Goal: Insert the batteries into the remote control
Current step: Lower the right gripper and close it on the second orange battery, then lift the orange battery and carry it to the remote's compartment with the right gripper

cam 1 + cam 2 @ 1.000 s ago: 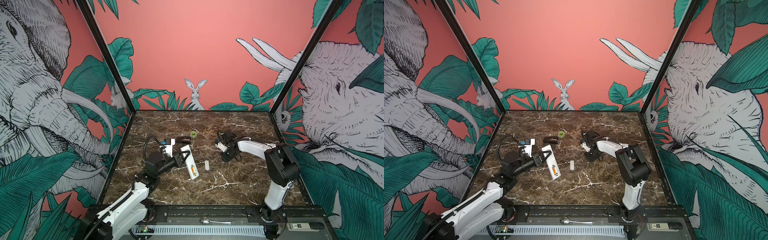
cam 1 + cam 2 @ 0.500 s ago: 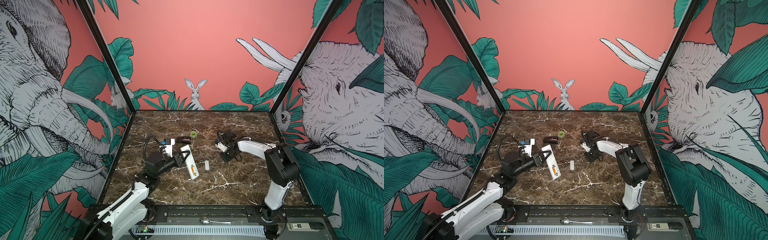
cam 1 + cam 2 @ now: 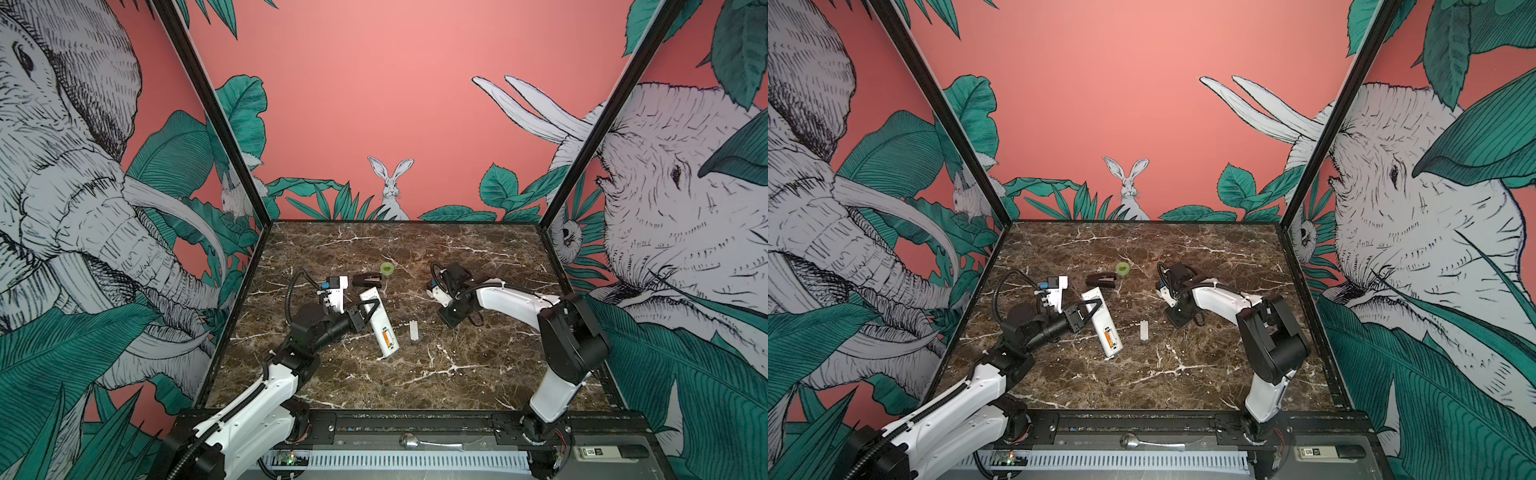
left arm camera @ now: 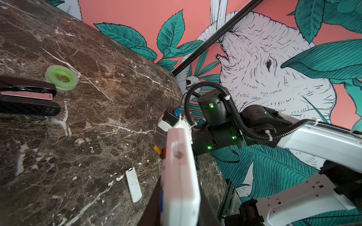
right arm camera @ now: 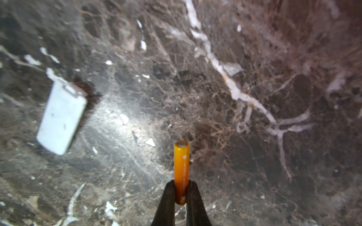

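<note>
The white remote control (image 3: pixel 380 322) (image 3: pixel 1100 318) is held back-up in the air left of centre, its compartment uncovered with one orange battery (image 3: pixel 386 337) (image 3: pixel 1108 334) inside. My left gripper (image 3: pixel 368 313) (image 4: pixel 179 205) is shut on the remote control near its far end; the remote shows edge-on in the left wrist view. Right of centre, my right gripper (image 3: pixel 451 318) (image 5: pixel 181 191) points down at the table, shut on one end of a second orange battery (image 5: pixel 182 170) (image 4: pixel 157 149). That battery sticks out past the fingertips, low over the marble. Whether it touches the table I cannot tell.
The white battery cover (image 3: pixel 413 330) (image 5: pixel 61 119) lies loose between remote and right gripper. A black stapler (image 3: pixel 366 280) and a green tape roll (image 3: pixel 387 268) sit just behind the remote. The marble table (image 3: pixel 415 374) ends at a black rail in front.
The right arm has shifted a little in the top views. The right gripper's jaws have closed the last bit onto the battery.
</note>
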